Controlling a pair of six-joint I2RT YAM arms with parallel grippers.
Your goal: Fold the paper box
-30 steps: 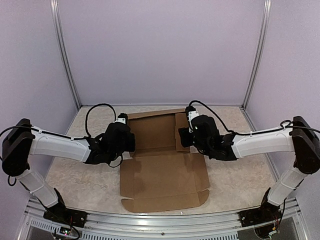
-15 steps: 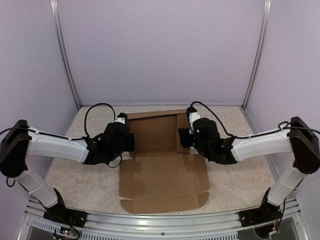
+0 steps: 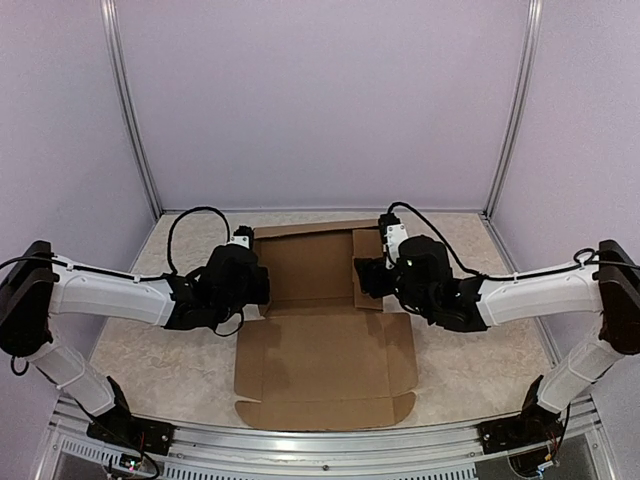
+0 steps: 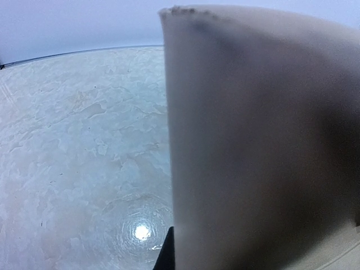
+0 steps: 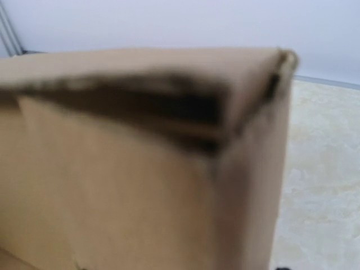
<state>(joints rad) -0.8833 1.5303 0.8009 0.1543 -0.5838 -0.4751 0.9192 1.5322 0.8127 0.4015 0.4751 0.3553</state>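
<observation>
— Which step is in hand?
— The raising of the side flaps, it is judged. The box [image 3: 325, 355] is seen at the middle of the top view: matte brown cardboard on the mottled tabletop [image 3: 150, 350], its near half spread flat, with notched tabs.
— And the grippers?
— The left gripper [image 3: 247, 270] is closed, apparently pinched on the upright left flap [image 4: 264, 140]. The right gripper [image 3: 368, 275] is set at the right flap [image 3: 362, 245]; it is more than half open; whether its width is changing cannot be told.
— Next?
— Probably both flaps should be held square while the creased panels are folded in.
</observation>
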